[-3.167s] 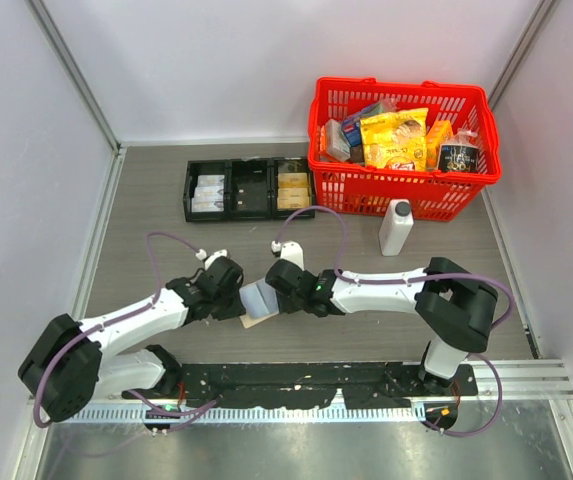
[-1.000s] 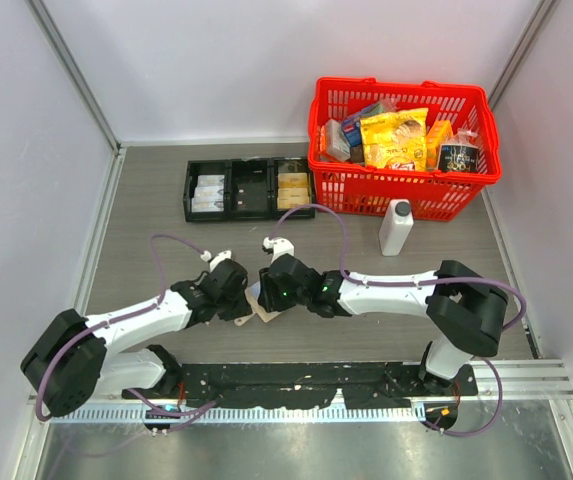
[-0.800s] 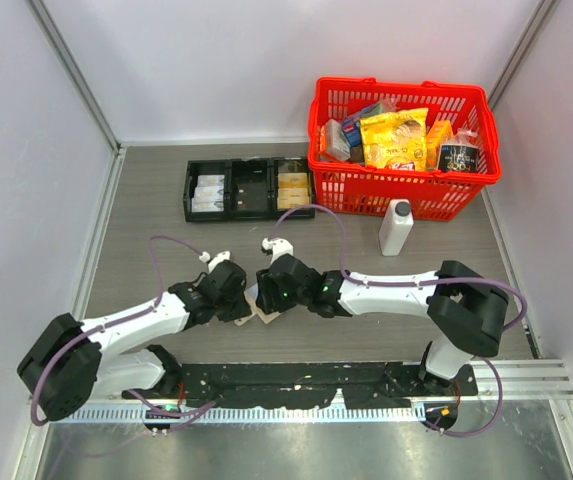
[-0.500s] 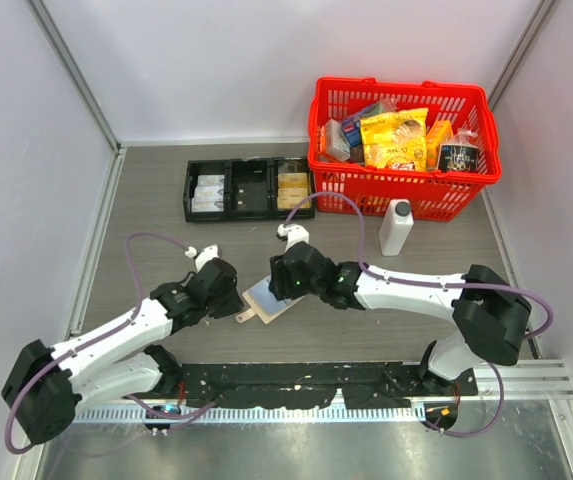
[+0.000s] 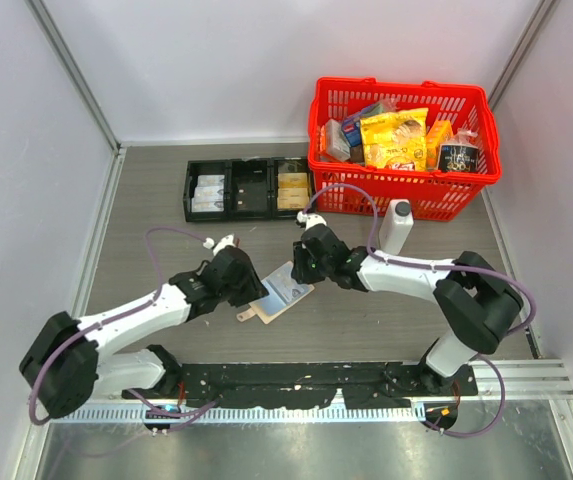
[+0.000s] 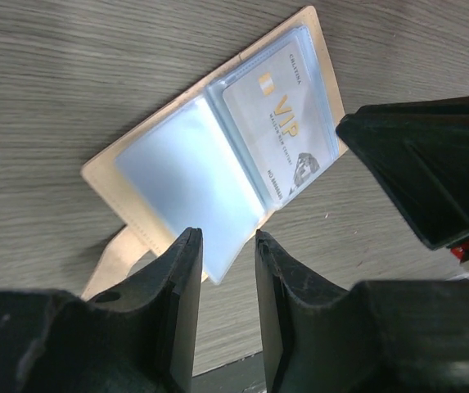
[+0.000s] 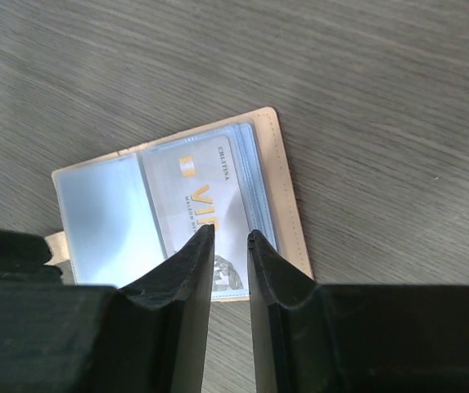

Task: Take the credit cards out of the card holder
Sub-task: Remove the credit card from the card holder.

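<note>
- The left gripper (image 5: 245,285) hovers at the card holder's near-left edge. Its fingers are parted only a little and I make out nothing gripped, though a corner of clear sleeve shows in the gap in the left wrist view.
- The card holder (image 5: 282,293) lies unfolded and face up on the table (image 5: 156,225), between the two grippers, so the opening step looks done.
- One pale card marked VIP (image 6: 288,123) sits inside a clear sleeve. The facing sleeve shows only glare, so I cannot tell whether it holds a card.
- The right gripper (image 5: 300,267) hangs over the holder's far-right end, fingers drawn to a thin slit and empty.
- No card lies loose on the table, so by my reading the whole removal is left to do.
</note>
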Robot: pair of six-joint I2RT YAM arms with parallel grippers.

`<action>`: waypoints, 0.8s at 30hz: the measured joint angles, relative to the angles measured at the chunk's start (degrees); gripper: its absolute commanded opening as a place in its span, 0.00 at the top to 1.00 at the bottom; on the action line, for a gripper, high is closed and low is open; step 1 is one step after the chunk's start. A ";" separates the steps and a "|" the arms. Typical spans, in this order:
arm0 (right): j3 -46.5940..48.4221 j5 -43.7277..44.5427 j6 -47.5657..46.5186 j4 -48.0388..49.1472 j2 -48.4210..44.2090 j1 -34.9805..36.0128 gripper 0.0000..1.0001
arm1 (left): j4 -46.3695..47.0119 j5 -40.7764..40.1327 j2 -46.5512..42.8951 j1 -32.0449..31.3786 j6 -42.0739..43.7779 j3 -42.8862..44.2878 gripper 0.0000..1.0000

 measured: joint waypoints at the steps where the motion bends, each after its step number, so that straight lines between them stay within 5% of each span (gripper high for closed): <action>1: -0.17 -0.66 -0.13 0.24 0.55 -0.24 0.72 | 1.42 0.44 1.60 0.00 -0.33 0.00 0.64; 12: -3.21 -5.49 0.07 4.26 3.50 -1.55 0.75 | 15.45 2.47 12.87 -0.07 -4.46 -0.26 0.61; 24: -5.70 -8.41 4.70 8.20 3.52 -2.08 0.79 | 27.63 3.06 15.58 1.38 -10.19 -6.19 0.60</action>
